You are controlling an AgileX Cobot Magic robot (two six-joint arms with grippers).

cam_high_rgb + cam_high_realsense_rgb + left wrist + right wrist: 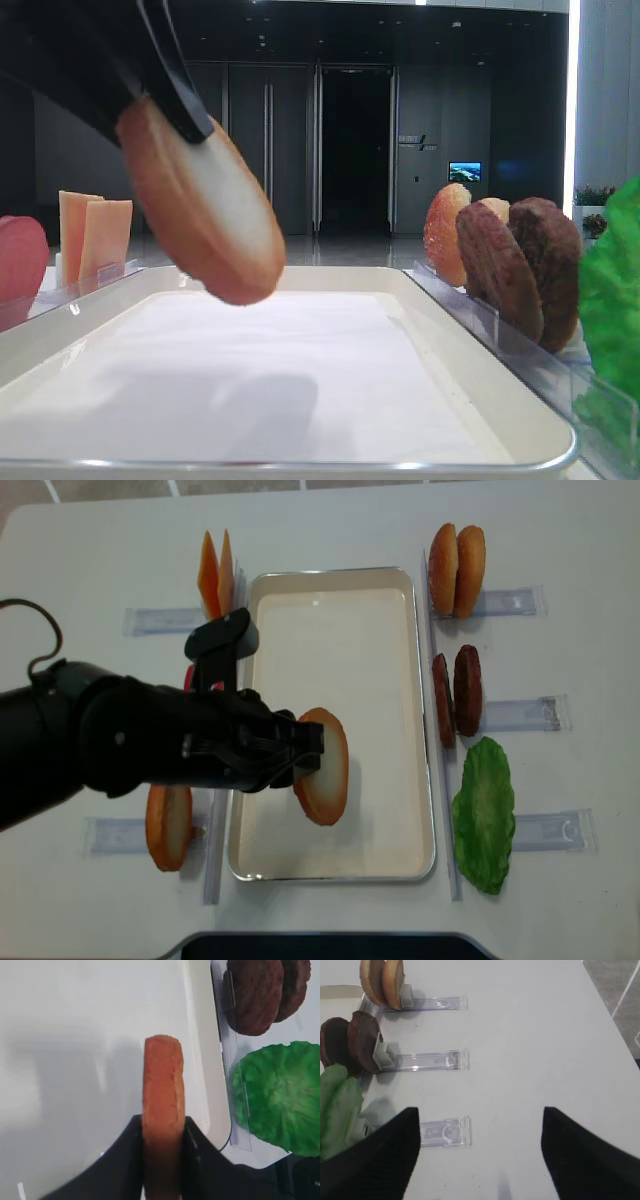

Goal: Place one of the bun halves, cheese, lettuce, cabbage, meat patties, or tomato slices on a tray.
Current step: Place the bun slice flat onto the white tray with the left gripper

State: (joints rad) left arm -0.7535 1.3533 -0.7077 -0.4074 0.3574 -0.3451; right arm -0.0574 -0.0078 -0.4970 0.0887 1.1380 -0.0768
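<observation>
- left gripper (pixel 312 750) is clamped tight on a bun half (pixel 323 765), one black finger on each flat face, seen clearly in the left wrist view.
- the bun half hangs over the tray (pixel 330 873), tilted, pale face showing in the low exterior view; it's in the air, not touching the white liner, with its shadow lying on the liner below.
- from overhead it sits over the middle-to-lower part of the tray, a little left of centre.
- right gripper (pixel 480 1155) is well off to the side over bare table, its two dark fingers spread wide with nothing between them.
- right of the tray, standing on edge in clear racks (pixel 505 602): two more buns (pixel 457 569) at the top, the meat patties (pixel 457 695) in the middle, then the lettuce (pixel 484 813) lowest.
- left of the tray: the cheese (pixel 215 572) slices upright at the top, another bun piece (pixel 169 826) down low beside the tray's lower left corner.
- a red tomato slice (pixel 20 258) peeks in at the left edge of the low view; overhead the arm mostly covers it.
- everything rests on a white table (pixel 90 570).
</observation>
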